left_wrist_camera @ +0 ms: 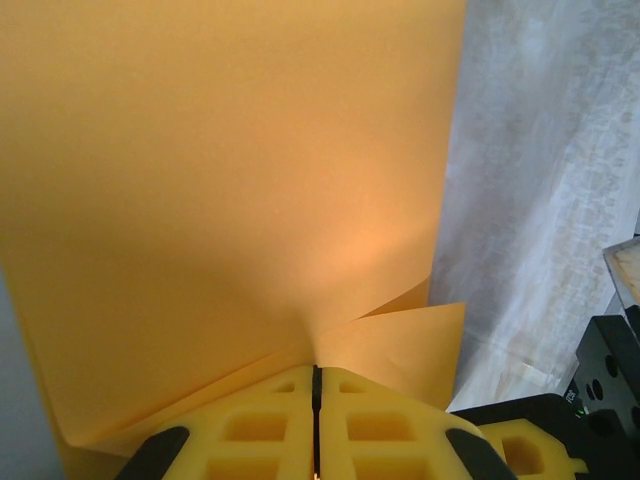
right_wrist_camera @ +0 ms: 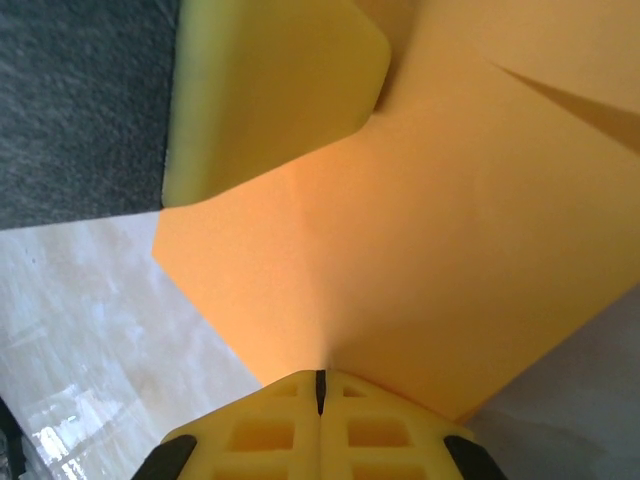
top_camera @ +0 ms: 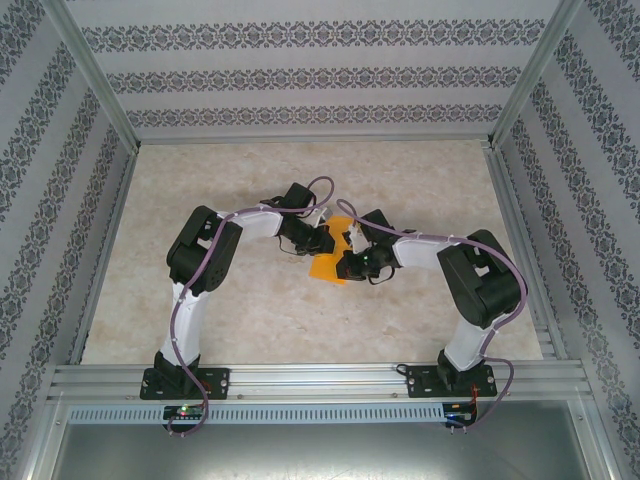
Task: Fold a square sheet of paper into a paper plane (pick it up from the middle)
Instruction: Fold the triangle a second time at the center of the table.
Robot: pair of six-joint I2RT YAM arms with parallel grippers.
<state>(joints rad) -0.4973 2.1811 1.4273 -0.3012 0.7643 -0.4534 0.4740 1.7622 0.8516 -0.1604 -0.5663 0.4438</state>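
The square sheet of paper (top_camera: 328, 266) is bright orange and lies on the table's middle, pinched between both arms. My left gripper (top_camera: 326, 238) is shut on its edge, and the sheet (left_wrist_camera: 230, 180) rises from the closed yellow pads (left_wrist_camera: 270, 420) with a folded flap (left_wrist_camera: 400, 345) at the right. My right gripper (top_camera: 349, 262) is also shut on the sheet (right_wrist_camera: 440, 230), pads (right_wrist_camera: 370, 430) pressed together at a crease. The left gripper's yellow finger (right_wrist_camera: 270, 90) lies over the paper's upper left part. The paper plane is out of view.
The marbled tabletop (top_camera: 240, 320) lies below, ringed by an aluminium frame (top_camera: 310, 375) and patterned walls (top_camera: 300, 75). Both arm bases (top_camera: 185, 380) sit at the near edge. A black part of the right arm (left_wrist_camera: 605, 370) is close beside the paper.
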